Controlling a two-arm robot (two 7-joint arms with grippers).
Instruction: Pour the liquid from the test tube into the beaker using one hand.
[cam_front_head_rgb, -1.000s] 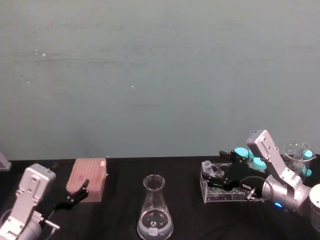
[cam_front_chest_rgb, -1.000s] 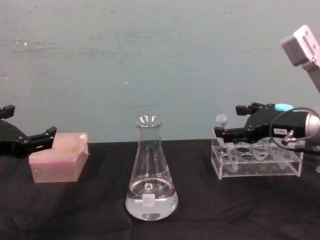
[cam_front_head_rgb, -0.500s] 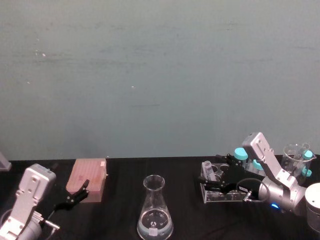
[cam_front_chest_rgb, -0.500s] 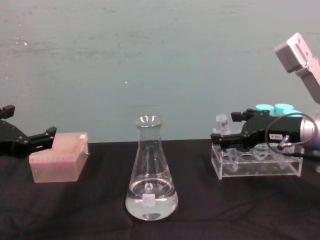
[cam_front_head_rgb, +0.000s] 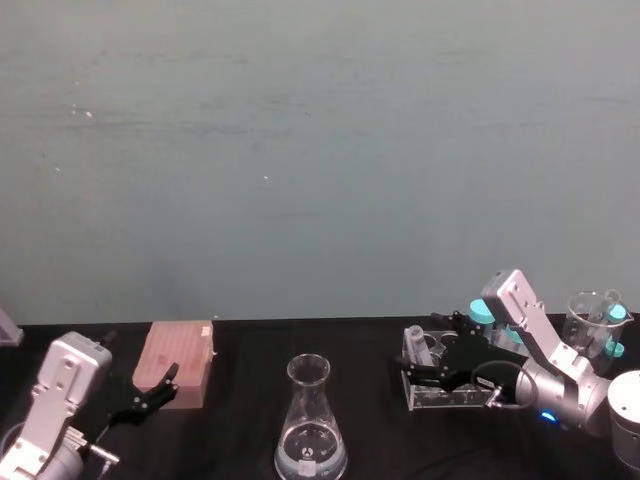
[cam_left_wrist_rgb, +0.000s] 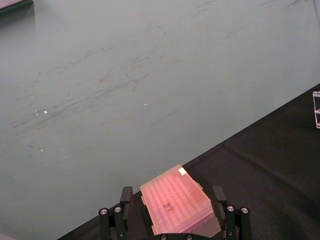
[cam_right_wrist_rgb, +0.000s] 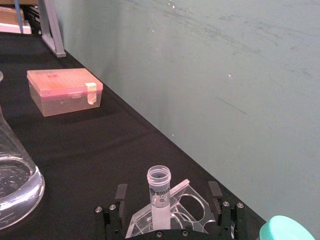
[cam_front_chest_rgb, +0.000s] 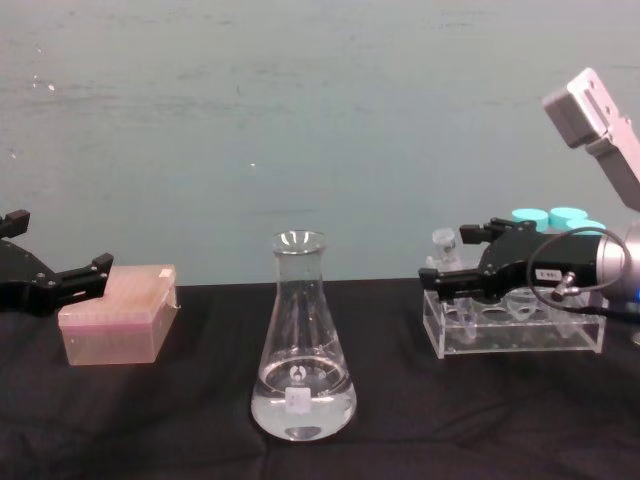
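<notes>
On a black desk (cam_front_chest_rgb: 180, 425), the right gripper (cam_front_chest_rgb: 447, 256) is at the end of a clear acrylic rack (cam_front_chest_rgb: 515, 335), its fingers spread apart on either side of the uncapped test tube (cam_right_wrist_rgb: 159, 187), which stands upright in the rack's end hole. The conical flask (cam_front_chest_rgb: 302, 340), with clear liquid (cam_front_chest_rgb: 302, 412) in its base, stands well apart at centre. The left gripper (cam_left_wrist_rgb: 172, 194) is parked, fingers apart, near a pink pipette-tip box (cam_front_chest_rgb: 115, 320).

A clear acrylic rack (cam_front_chest_rgb: 515, 340) stands on the black counter (cam_front_chest_rgb: 150, 420). Teal-capped tubes (cam_front_chest_rgb: 549, 215) rise at its far side, and a pink lidded box (cam_front_chest_rgb: 115, 325) sits well to its left.
</notes>
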